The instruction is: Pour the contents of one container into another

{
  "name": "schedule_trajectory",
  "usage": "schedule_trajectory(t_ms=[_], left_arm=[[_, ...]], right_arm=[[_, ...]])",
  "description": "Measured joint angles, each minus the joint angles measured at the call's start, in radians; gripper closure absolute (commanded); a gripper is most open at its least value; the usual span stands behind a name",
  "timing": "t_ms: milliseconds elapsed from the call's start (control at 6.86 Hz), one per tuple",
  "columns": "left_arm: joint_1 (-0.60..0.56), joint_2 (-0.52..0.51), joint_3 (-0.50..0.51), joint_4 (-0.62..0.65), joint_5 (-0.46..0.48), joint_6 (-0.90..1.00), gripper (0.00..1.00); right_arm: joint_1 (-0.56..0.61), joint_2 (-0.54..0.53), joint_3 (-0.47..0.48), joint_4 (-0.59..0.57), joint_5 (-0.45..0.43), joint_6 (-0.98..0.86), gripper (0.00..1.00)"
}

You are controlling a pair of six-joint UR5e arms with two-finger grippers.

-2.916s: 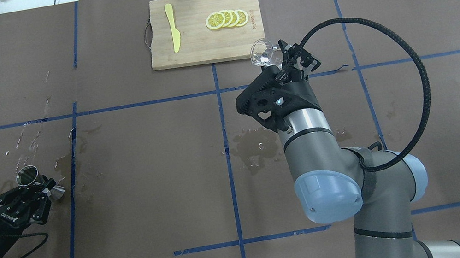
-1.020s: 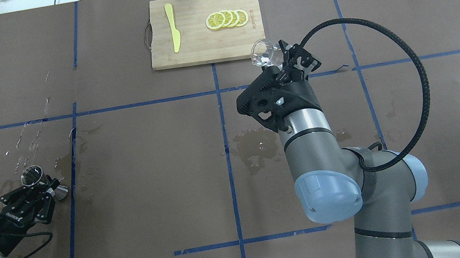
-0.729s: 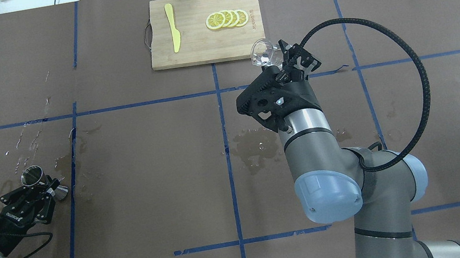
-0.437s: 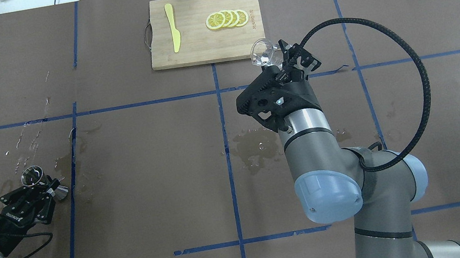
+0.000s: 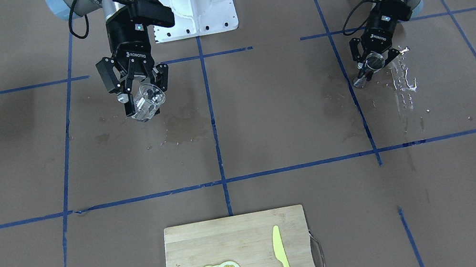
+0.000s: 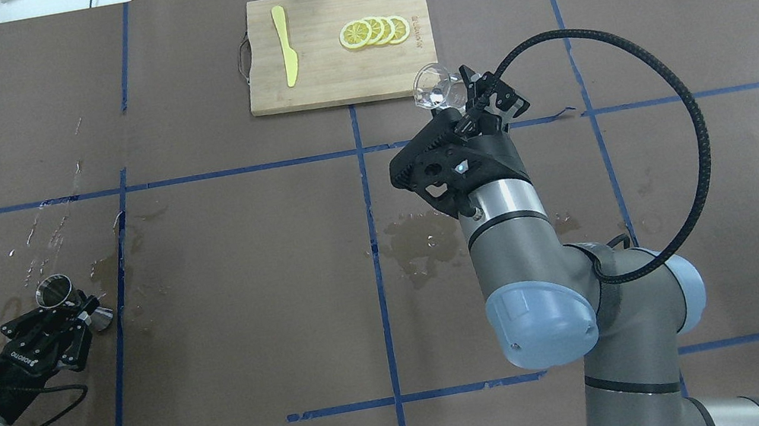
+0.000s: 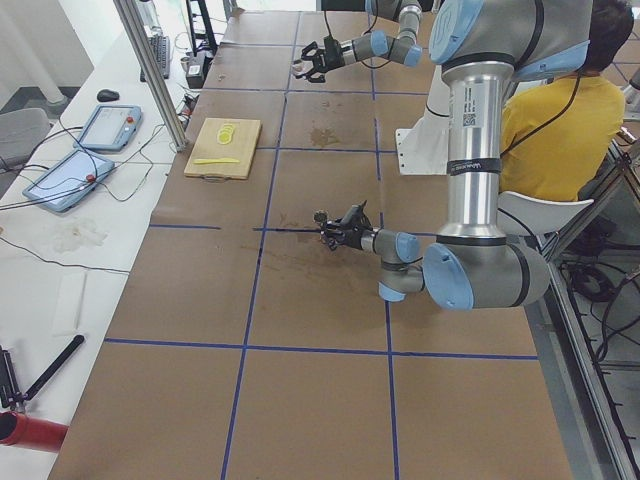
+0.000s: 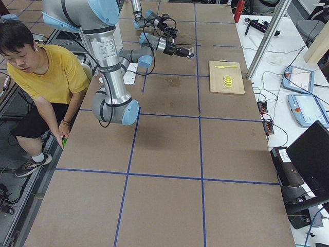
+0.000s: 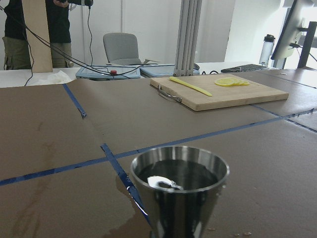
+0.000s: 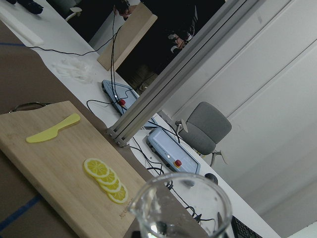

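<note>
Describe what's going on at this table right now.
The right hand holds the cup in the air near the cutting board. The left hand grips the jigger by its waist at the table's left side. The two are far apart, so nothing is being poured. The jigger seems to hold some liquid, and wet patches mark the paper.

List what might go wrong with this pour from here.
1. The glass cup hangs tilted in the right gripper, far from the jigger in the left gripper. Carrying it across may slosh out any liquid.
2. The jigger's mouth is narrow and it seems to hold liquid, so a pour may miss or overflow. A wet patch is visible.
</note>
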Motion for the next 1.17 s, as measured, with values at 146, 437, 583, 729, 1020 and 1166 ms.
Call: schedule_trajectory(t_ms=[146,437,583,729,1020,1166], left_arm=[[0.0,0.0,0.0,0.0,0.001,0.001,0.76],[0.002,0.0,0.0,0.0,0.002,0.001,0.75],[0.004,0.0,0.0,0.0,0.003,0.001,0.74],[0.006,0.0,0.0,0.0,0.004,0.002,0.72],[0.009,0.001,0.0,0.0,0.005,0.003,0.67],[0.01,0.001,0.002,0.0,0.006,0.003,0.65]], right_arm=[[0.0,0.0,0.001,0.0,0.0,0.0,1.0],[0.0,0.0,0.002,0.0,0.0,0.0,1.0],[0.0,0.0,0.002,0.0,0.0,0.0,1.0],[0.0,0.0,0.003,0.0,0.0,0.0,1.0],[0.0,-0.001,0.003,0.0,0.0,0.0,1.0],[0.0,-0.001,0.003,0.0,0.0,0.0,1.0]])
